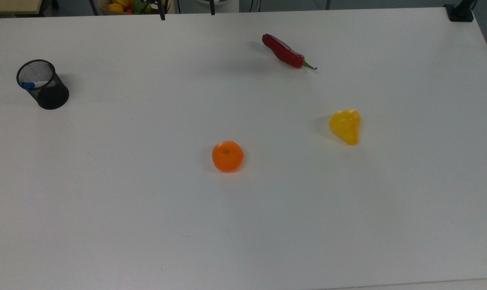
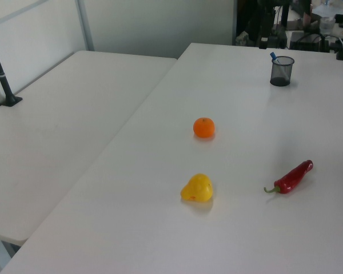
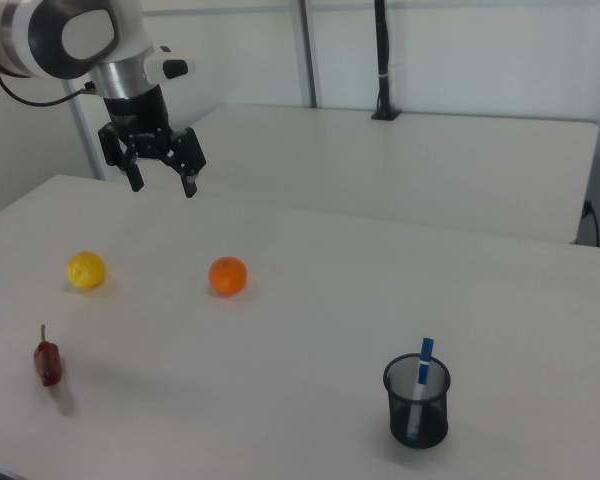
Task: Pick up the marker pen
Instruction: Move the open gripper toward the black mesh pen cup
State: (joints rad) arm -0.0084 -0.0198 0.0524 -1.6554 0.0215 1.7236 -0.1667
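Top view: the marker pen [image 1: 33,84] leans inside a black mesh cup [image 1: 46,90] at nine o'clock of the orange [image 1: 227,156], well apart from it.

Left view: the cup stands at one o'clock of the orange, blue cap poking above the rim.

Right view: the gripper [image 3: 161,171] hangs spread wide above the table [image 3: 310,330], far from the cup at five o'clock of it. It should descend straight over the cap — pinching high, lifting vertically so the cup stays put. No writing is legible.
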